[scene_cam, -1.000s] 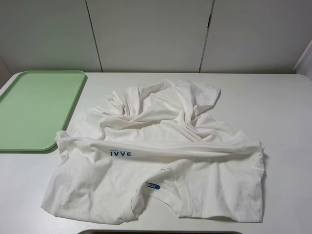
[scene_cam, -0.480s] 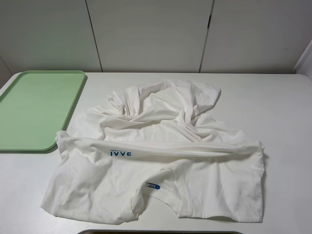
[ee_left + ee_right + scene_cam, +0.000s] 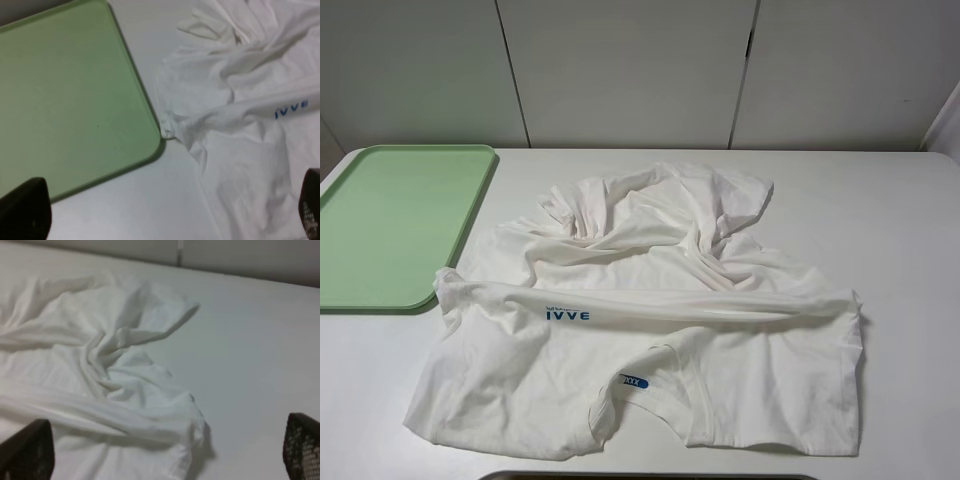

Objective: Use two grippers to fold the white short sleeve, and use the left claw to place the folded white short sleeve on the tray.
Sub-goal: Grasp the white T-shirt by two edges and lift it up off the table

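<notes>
The white short sleeve (image 3: 650, 320) lies crumpled on the white table, with a folded ridge across its middle, blue lettering (image 3: 567, 315) and a blue neck tag (image 3: 634, 381). The pale green tray (image 3: 390, 225) sits at the left, its near corner just beside the shirt's left edge. Neither arm shows in the exterior high view. The left gripper (image 3: 165, 212) is open and empty, hovering above the tray (image 3: 70, 100) corner and the shirt (image 3: 240, 120). The right gripper (image 3: 165, 452) is open and empty above the shirt's right side (image 3: 100, 365).
White wall panels (image 3: 630, 70) stand behind the table's far edge. A dark strip (image 3: 650, 477) shows at the near table edge. Bare tabletop (image 3: 890, 220) lies right of the shirt.
</notes>
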### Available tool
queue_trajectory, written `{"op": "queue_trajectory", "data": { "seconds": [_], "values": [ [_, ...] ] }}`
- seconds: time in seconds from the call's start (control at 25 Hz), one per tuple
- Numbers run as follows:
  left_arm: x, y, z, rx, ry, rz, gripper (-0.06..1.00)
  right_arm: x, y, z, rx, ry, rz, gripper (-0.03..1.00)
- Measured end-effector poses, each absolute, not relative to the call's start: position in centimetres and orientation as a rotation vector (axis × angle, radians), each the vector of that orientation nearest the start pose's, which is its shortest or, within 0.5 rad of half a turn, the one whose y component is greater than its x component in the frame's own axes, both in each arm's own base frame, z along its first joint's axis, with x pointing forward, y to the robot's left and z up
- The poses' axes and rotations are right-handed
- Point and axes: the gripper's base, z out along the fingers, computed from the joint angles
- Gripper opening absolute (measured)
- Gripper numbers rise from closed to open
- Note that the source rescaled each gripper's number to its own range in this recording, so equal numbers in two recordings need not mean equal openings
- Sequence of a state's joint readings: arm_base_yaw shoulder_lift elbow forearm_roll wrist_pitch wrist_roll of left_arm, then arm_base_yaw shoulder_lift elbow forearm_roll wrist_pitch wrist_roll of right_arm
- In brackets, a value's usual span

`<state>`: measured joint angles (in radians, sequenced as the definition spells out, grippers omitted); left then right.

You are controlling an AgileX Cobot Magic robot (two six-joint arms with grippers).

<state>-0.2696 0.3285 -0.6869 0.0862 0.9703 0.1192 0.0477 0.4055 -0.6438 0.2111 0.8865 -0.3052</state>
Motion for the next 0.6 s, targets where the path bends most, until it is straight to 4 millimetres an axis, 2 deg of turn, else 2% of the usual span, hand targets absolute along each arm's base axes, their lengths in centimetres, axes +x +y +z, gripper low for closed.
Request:
{"op": "queue_trajectory", "data": {
  "seconds": [0.04, 0.08, 0.12, 0.16, 0.24, 0.28, 0.36, 0.4, 0.52, 0.6],
  "values": [
    [5.0, -0.7, 33.7, 0.443, 2.076, 0.021, 0.99, 7.0, 1.9, 32.5, -0.361, 2.1, 0.1, 1.0],
    [5.8, -1.0, 34.1, 0.471, 2.093, 0.032, 0.99, 7.0, 1.9, 32.5, -0.361, 2.1, 0.1, 1.0],
    [6.4, -1.2, 34.3, 0.494, 2.105, 0.043, 0.99, 8.6, 2.2, 32.6, -0.437, 2.125, 0.09, 1.0],
    [7.4, -1.5, 34.6, 0.522, 2.128, 0.051, 0.99, 8.6, 2.2, 32.6, -0.437, 2.125, 0.09, 1.0],
    [9.0, -2.2, 34.9, 0.577, 2.169, 0.044, 0.99, 10.2, 2.5, 32.3, -0.516, 2.154, 0.075, 1.0],
    [9.8, -2.5, 34.8, 0.599, 2.189, 0.031, 0.99, 11.8, 2.7, 31.7, -0.566, 2.198, 0.064, 1.0],
    [11.2, -3.2, 34.4, 0.644, 2.231, 0.006, 0.99, 13.2, 2.8, 30.9, -0.611, 2.238, 0.053, 1.0],
    [11.8, -3.6, 34.2, 0.675, 2.248, -0.009, 0.99, 13.2, 2.8, 30.9, -0.611, 2.238, 0.053, 1.0],
    [13.6, -4.8, 33.0, 0.766, 2.302, -0.071, 0.99, 16.7, 3.0, 29.2, -0.642, 2.287, 0.043, 1.0],
    [14.9, -5.6, 32.2, 0.846, 2.313, -0.111, 0.99, 17.9, 3.2, 28.1, -0.693, 2.316, 0.044, 1.0]
  ]
}}
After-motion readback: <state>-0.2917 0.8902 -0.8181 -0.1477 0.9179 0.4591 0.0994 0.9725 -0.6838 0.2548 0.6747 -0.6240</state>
